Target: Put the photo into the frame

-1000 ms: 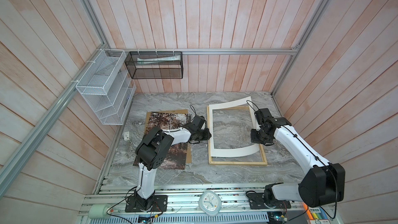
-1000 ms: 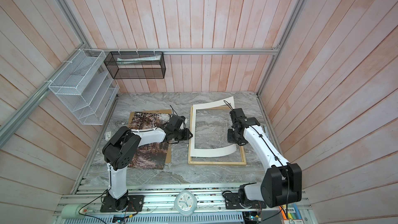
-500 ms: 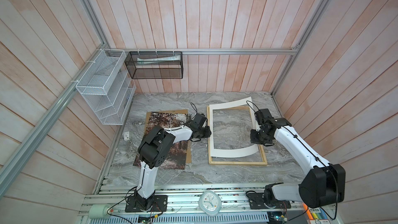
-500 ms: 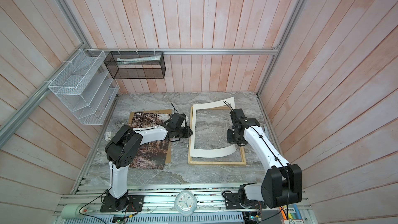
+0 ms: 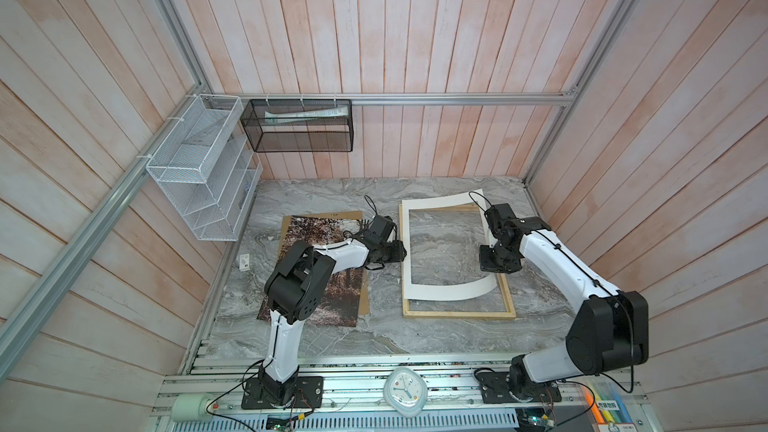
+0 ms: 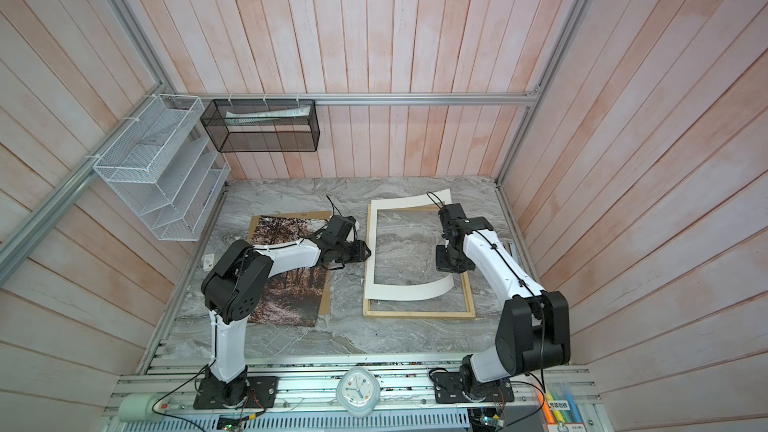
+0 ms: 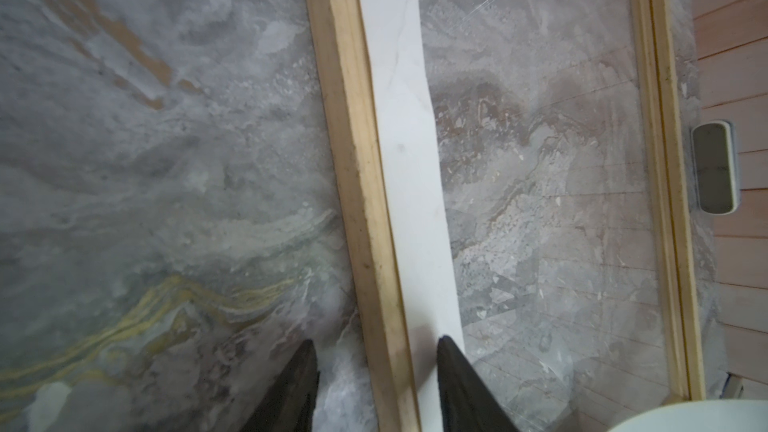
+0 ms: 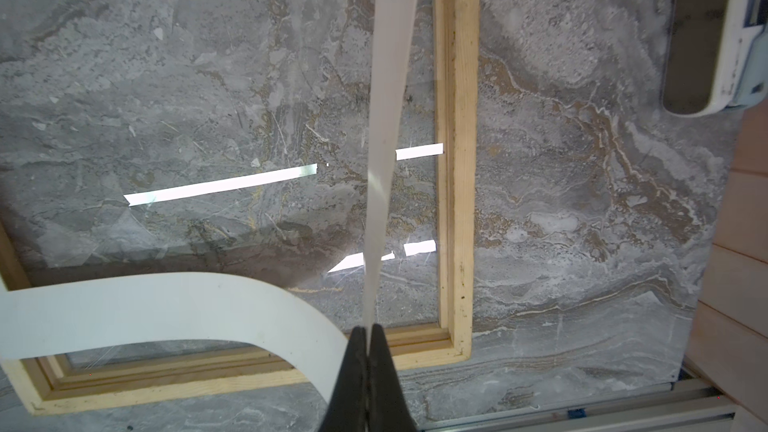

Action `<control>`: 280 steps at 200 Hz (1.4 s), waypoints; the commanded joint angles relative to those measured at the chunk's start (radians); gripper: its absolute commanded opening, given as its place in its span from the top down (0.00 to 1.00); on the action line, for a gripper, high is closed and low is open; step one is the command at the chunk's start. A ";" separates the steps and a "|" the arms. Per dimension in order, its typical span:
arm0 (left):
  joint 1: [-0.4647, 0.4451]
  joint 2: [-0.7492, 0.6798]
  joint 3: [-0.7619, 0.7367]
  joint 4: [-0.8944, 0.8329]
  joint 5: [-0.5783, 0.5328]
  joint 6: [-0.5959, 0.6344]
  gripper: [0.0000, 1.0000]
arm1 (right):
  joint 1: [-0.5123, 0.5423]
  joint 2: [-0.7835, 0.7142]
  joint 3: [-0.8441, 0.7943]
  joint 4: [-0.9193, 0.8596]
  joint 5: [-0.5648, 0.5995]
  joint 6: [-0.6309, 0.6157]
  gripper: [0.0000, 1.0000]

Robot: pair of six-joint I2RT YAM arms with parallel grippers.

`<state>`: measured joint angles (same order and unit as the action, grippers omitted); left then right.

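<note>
My right fingers pinch the bowed white window mat. The pale wooden frame sits between my spread left fingers. Lifting may crease the mat.

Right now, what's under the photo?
A brown board lies under the photo, showing along its far and right edges. The rest of it is covered.

Left claw parted; right claw pinched shut.
</note>
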<state>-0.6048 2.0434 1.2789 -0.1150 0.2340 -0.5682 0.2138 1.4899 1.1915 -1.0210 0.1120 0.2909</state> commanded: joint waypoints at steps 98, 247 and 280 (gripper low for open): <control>-0.010 -0.021 -0.014 0.007 0.012 0.016 0.55 | -0.015 -0.072 0.054 -0.044 0.068 -0.015 1.00; 0.001 0.061 0.068 -0.017 -0.104 -0.091 0.79 | -0.051 -0.153 -0.019 0.038 -0.071 -0.031 1.00; 0.027 0.078 0.086 0.002 -0.109 -0.128 0.80 | -0.053 -0.129 -0.030 0.066 -0.128 -0.041 1.00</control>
<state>-0.6071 2.0773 1.3361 -0.1154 0.1734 -0.6571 0.1627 1.3422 1.1755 -0.9829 0.0376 0.2604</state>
